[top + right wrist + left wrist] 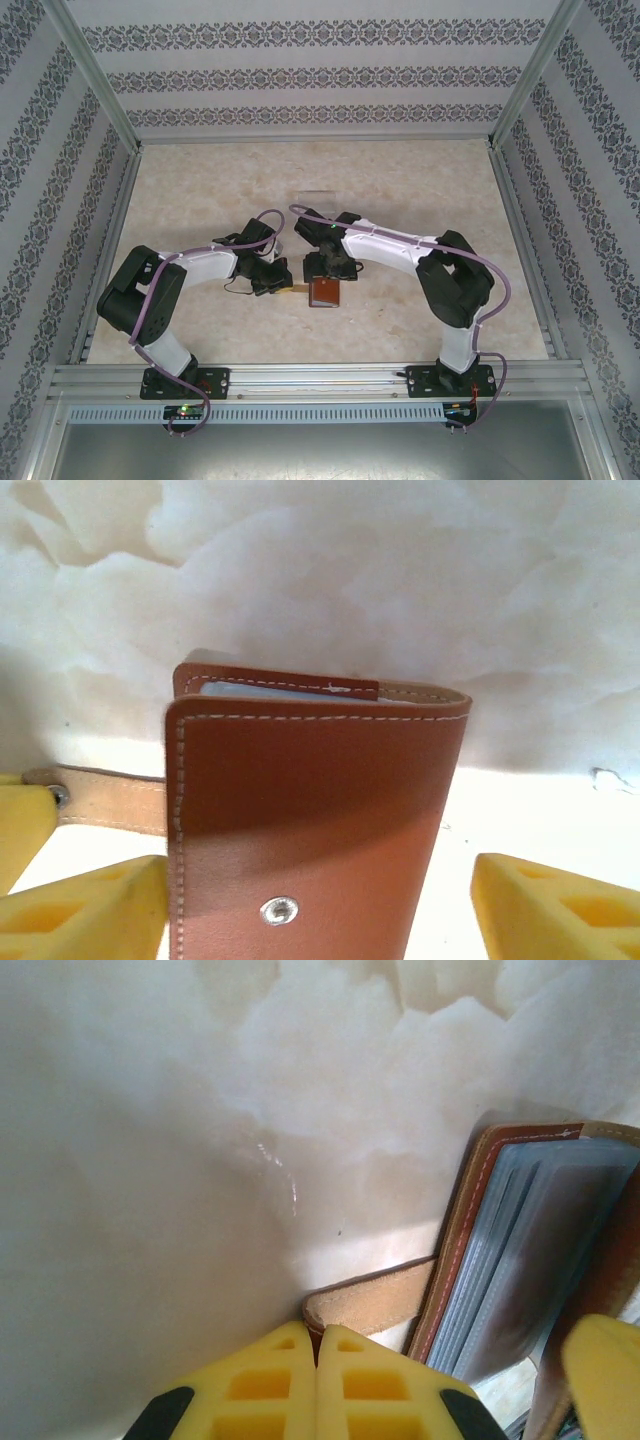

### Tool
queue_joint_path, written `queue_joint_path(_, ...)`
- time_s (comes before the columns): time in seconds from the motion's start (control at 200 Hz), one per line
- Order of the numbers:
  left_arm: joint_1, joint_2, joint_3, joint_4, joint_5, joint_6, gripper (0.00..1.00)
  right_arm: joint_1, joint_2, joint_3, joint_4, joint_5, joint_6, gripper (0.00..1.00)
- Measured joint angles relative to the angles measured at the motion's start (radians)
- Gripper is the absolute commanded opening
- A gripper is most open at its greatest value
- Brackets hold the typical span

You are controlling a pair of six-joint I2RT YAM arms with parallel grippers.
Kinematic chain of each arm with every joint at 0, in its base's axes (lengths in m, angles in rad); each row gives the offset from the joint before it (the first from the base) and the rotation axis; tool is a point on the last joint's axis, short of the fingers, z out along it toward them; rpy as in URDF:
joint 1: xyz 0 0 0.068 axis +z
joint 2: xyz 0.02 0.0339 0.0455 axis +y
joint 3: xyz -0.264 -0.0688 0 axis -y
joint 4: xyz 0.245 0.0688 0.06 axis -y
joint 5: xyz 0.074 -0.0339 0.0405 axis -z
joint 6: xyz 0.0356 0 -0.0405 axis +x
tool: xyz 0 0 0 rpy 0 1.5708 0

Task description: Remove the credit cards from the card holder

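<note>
- The card holder point(326, 292) sits mid-surface point(200, 190) between your two hands, its brown cover and snap stud facing the right wrist camera
- Your left hand point(318, 1345): fingers pressed fully together, tips at the rounded end of the strap tab point(375, 1300); can't tell whether the tab is pinched between them or merely pinned under them
- Your right hand point(315, 872): jaws wide apart, one finger on either side of the holder, gripping nothing; the right-side finger stands clear of the leather
- The credit cards point(262, 690): inside the holder, a pale edge showing between the covers
- A clear tray point(318, 195) lies further back, apart from both hands
</note>
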Motion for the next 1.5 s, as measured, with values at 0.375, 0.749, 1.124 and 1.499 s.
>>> queue_joint_path(0.375, 0.000, -0.010, -0.003, -0.001, -0.008, 0.000, 0.06, 0.000, -0.053, -0.005, -0.018, 0.008, 0.001, 0.21)
queue_joint_path(0.749, 0.041, -0.084, -0.001, -0.103, -0.074, 0.023, 0.23, -0.003, -0.113, -0.040, 0.032, -0.010, 0.007, 0.00)
queue_joint_path(1.124, 0.051, -0.242, 0.130, -0.304, -0.178, 0.066, 0.31, -0.003, -0.137, -0.123, 0.243, -0.110, 0.105, 0.00)
queue_joint_path(1.499, -0.035, -0.122, 0.139, -0.245, -0.123, 0.006, 0.26, -0.003, -0.146, -0.161, 0.365, -0.152, 0.146, 0.00)
